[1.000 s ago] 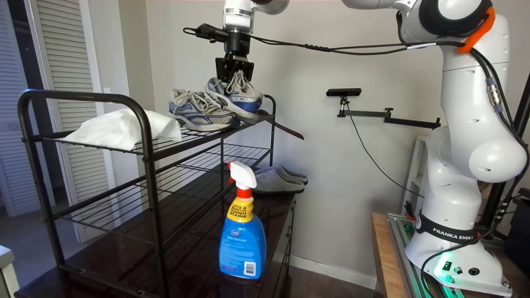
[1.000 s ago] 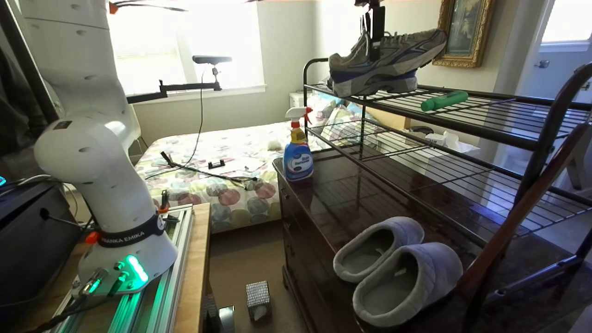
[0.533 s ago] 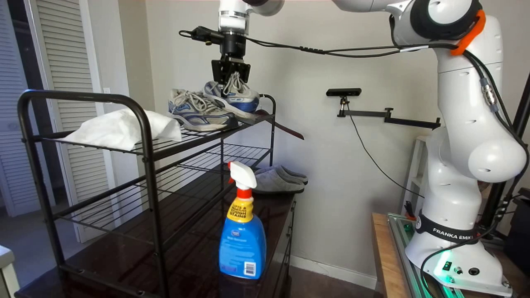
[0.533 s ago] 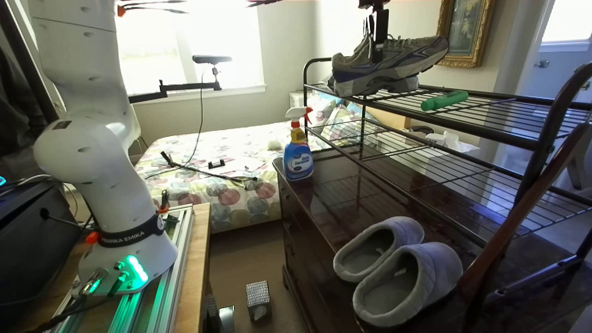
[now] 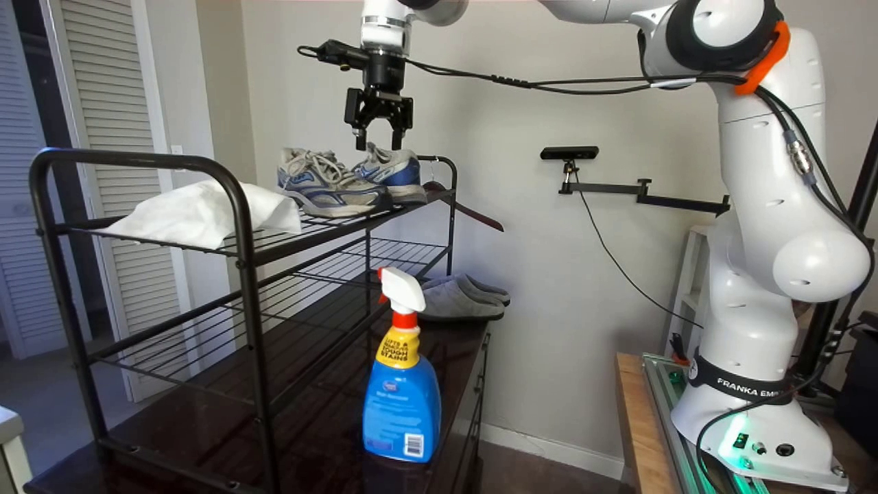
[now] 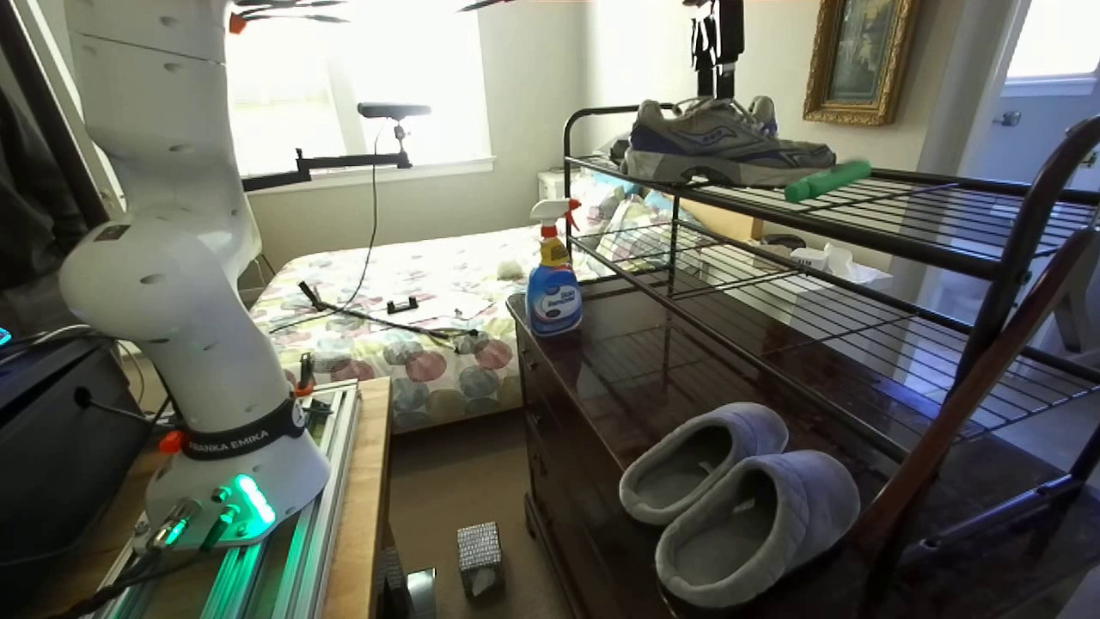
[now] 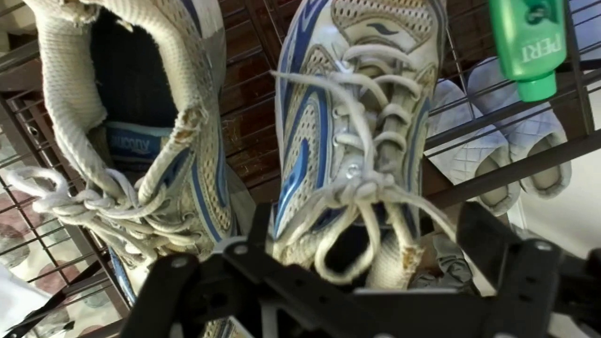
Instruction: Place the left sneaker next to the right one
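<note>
Two worn white-and-blue sneakers rest side by side on the rack's top wire shelf, toes pointing opposite ways. The left sneaker, which I take to be the one under my gripper [image 5: 378, 145], lies flat [image 5: 405, 173]; its long side faces out in an exterior view [image 6: 705, 146]. Beside it stands the right sneaker [image 5: 329, 193], mostly hidden behind the left sneaker in that exterior view. The wrist view has the left sneaker [image 7: 300, 122] below the spread fingers, its collar and lace loop between them, and the right sneaker [image 7: 204, 155] to one side. One lace end reaches toward a finger [image 7: 488, 239].
A green tube [image 6: 829, 180] lies on the top shelf by the left sneaker's toe. White cloth [image 5: 199, 213] covers the shelf's opposite end. Below, on the dresser, stand a blue spray bottle [image 5: 401, 405] and grey slippers [image 6: 760, 524]. The rack's end rail [image 5: 449, 168] rises near the gripper.
My gripper has opened, let go of the left sneaker and lifted slightly above it. That sneaker went from tilted, toe raised, to flat on the shelf. The green tube shifted slightly.
</note>
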`<act>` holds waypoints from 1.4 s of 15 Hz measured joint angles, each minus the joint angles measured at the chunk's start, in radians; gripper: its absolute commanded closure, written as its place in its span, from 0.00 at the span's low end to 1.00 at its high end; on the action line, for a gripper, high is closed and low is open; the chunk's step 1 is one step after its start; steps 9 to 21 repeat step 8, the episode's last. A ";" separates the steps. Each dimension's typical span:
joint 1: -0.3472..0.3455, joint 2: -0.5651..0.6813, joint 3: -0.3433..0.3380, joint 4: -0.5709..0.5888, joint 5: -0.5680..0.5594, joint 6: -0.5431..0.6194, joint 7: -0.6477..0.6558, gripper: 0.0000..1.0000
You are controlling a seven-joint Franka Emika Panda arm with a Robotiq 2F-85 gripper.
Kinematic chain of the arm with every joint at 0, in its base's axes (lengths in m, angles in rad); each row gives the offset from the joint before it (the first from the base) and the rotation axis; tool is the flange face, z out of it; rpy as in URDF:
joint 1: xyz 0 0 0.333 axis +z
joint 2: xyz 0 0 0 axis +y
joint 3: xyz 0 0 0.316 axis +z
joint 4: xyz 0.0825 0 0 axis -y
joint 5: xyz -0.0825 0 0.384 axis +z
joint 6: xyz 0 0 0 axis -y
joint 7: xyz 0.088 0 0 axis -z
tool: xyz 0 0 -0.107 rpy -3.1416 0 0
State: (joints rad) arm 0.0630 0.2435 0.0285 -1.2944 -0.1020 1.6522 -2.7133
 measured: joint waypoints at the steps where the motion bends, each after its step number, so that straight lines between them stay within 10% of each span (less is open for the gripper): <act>1: 0.000 0.000 0.000 0.007 0.000 0.001 0.000 0.00; 21: 0.001 -0.025 0.000 0.048 0.022 0.016 0.090 0.00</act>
